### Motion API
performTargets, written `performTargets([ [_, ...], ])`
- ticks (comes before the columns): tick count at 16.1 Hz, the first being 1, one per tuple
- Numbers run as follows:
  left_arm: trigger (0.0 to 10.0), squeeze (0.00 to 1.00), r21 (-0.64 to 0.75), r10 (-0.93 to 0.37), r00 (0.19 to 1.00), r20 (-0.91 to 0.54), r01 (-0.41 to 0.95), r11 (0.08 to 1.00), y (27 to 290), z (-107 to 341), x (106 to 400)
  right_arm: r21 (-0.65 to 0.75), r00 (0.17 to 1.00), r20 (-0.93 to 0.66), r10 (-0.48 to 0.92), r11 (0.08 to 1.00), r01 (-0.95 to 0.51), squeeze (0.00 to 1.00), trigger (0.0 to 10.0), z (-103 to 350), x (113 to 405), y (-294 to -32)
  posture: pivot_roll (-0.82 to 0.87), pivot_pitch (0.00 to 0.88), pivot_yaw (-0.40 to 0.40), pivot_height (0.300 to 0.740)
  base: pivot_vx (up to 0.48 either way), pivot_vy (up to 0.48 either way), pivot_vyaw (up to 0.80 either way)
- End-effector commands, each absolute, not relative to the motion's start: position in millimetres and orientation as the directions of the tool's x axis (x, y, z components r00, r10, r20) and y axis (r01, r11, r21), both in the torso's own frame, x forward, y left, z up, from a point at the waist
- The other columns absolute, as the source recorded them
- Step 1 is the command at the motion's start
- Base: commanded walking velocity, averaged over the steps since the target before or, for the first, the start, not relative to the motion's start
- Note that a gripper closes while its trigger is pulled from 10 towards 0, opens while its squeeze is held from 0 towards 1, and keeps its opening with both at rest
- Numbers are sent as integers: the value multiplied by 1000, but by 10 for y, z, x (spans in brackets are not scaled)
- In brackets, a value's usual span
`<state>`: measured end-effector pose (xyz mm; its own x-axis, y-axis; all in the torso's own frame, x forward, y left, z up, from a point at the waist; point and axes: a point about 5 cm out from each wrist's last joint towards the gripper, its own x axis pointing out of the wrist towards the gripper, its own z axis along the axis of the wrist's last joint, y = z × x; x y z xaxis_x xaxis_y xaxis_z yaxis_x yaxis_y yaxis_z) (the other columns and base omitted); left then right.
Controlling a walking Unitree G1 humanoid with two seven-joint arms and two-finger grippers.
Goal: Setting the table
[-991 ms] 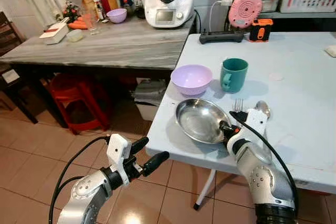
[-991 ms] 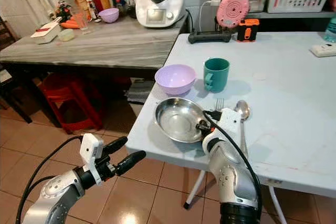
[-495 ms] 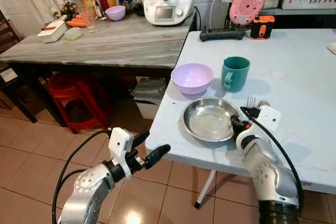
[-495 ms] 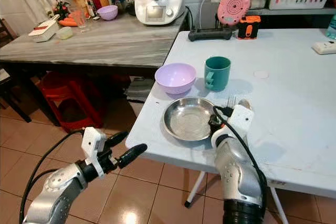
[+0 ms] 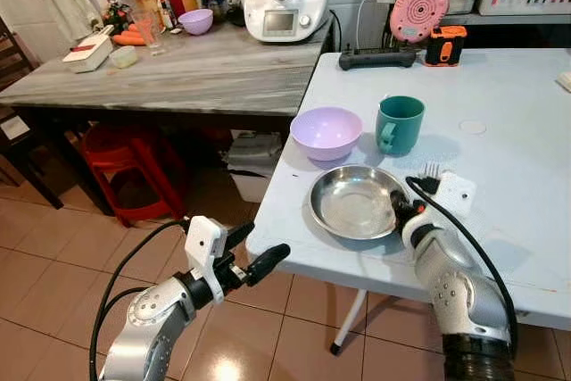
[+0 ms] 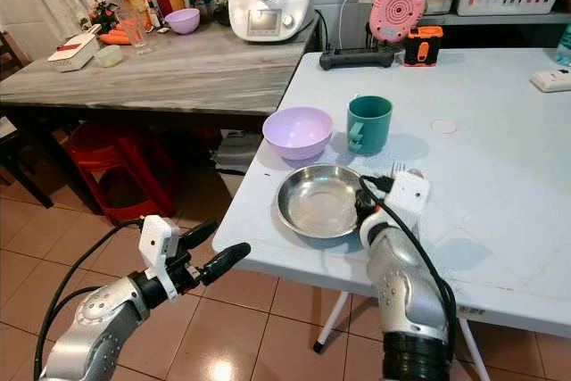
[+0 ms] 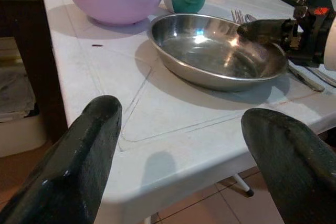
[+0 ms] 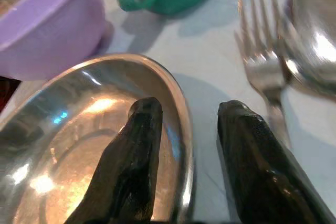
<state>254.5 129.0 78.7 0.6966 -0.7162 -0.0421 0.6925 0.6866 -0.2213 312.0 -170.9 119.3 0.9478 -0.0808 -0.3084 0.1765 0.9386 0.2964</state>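
Astride round steel plate: right hand

bowl lilac | mug teal | plate silver | tbl prob. pale blue

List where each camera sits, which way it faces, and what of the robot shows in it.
Left and right eye views: on the head, looking forward and down at the table; both arms show.
Left wrist view: low off the table's edge, facing the steel plate between the left gripper fingers.
Right wrist view: just above the plate rim, which the right gripper straddles, beside the fork.
Shared: plate, purple bowl, green mug.
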Motion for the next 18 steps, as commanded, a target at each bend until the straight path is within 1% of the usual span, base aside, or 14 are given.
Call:
performTargets([
  [1,10000,0,-196,-703,710,-39,685,702,1337,829,2570,262,952,-300,-58,955,141,0,10000,1238,3162,-1616,-143,0,149,740,0,0,0],
  [2,10000,0,-196,-704,709,-39,685,702,1334,828,2566,198,951,-298,-81,969,145,0,10000,1230,3172,-1607,-141,0,150,740,0,0,0],
  [3,10000,0,-197,-705,708,-38,686,700,1325,828,2563,317,966,-256,43,947,42,0,10000,1243,3168,-1508,-141,0,148,740,0,0,0],
  [5,10000,0,-195,-707,706,-39,688,699,1319,830,2561,236,968,-249,11,970,50,0,10000,1219,3154,-1543,-141,0,149,740,0,0,0],
  [6,10000,0,-193,-709,705,-38,690,697,1317,831,2558,305,965,-259,40,951,43,0,10000,1188,3123,-1541,-140,0,150,740,0,0,0],
  [9,10000,0,-191,-711,703,-39,693,695,1314,832,2551,332,960,-278,20,940,77,0,10000,1136,3093,-1598,-141,0,152,740,0,0,0],
  [12,10000,0,-190,-713,700,-39,696,693,1303,835,2558,325,964,-264,9,942,80,0,10000,1154,3100,-1632,-145,0,156,740,0,0,0],
  [13,10000,0,-189,-717,696,-40,700,689,1293,836,2555,283,962,-274,-2,955,82,0,10000,1132,3100,-1637,-145,0,157,740,0,0,0],
  [15,10000,0,-187,-720,693,-40,703,687,1288,836,2558,297,967,-255,-14,950,93,0,10000,1124,3103,-1618,-145,0,157,740,0,0,0],
  [17,10000,0,-185,-722,691,-39,705,685,1283,838,2557,331,964,-264,11,940,80,0,10000,1094,3102,-1580,-142,0,158,740,0,0,0],
  [18,10000,0,-180,-725,688,-40,709,682,1276,840,2555,308,954,-294,51,950,44,0,10000,1047,3096,-1524,-137,0,156,740,0,0,0],
])
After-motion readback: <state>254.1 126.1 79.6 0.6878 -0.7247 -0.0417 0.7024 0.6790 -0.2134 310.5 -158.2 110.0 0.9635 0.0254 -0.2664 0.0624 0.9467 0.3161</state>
